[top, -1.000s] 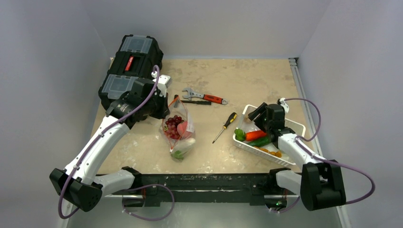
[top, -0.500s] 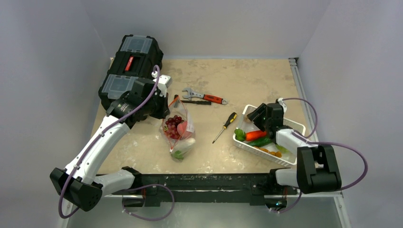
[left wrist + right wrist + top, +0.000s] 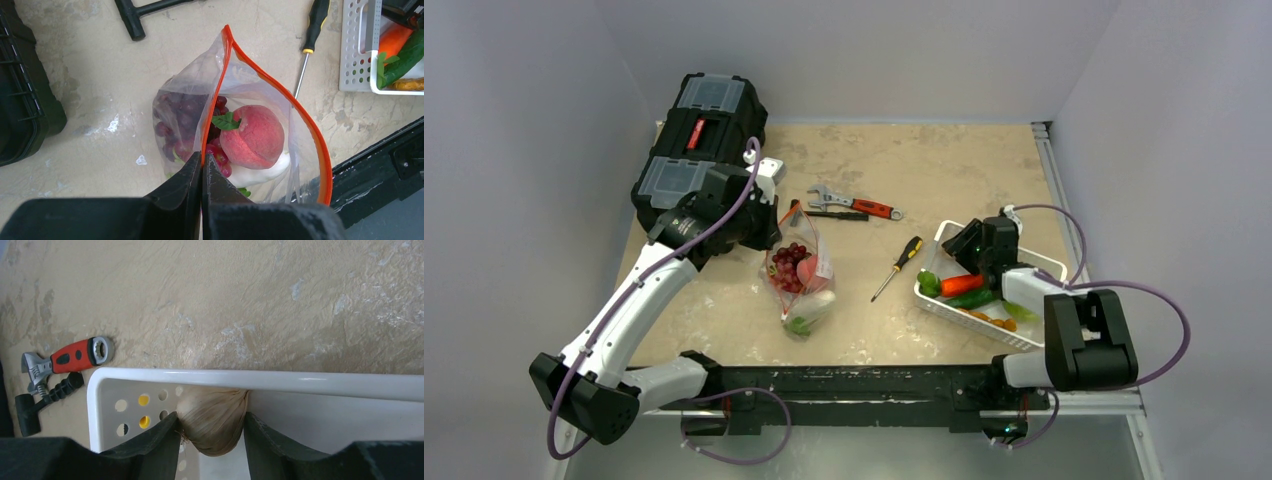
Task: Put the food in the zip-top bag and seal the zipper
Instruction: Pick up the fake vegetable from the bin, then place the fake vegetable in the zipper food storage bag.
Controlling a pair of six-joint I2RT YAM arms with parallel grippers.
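Note:
The clear zip-top bag point(image 3: 799, 282) lies left of centre and holds dark red grapes point(image 3: 175, 115), a peach point(image 3: 252, 136), a white radish point(image 3: 262, 175) and greens. My left gripper point(image 3: 202, 162) is shut on one side of the orange zipper point(image 3: 280, 95) and holds the mouth open. It also shows in the top view point(image 3: 769, 225). My right gripper point(image 3: 211, 416) is inside the white basket point(image 3: 300, 381) with its fingers touching both sides of a garlic bulb point(image 3: 215, 437) against the basket wall. An orange carrot point(image 3: 962, 284) and a green cucumber point(image 3: 969, 298) lie in the basket point(image 3: 969, 318).
A red-handled wrench point(image 3: 854, 203) and a black T-handle tool point(image 3: 824, 214) lie behind the bag. A screwdriver point(image 3: 897, 266) lies between bag and basket. A black toolbox point(image 3: 699, 150) stands at the back left, beside my left arm.
My right arm's elbow has swung up and in toward the basket while its gripper has come down at the basket's far corner. The left arm and the bag have not moved.

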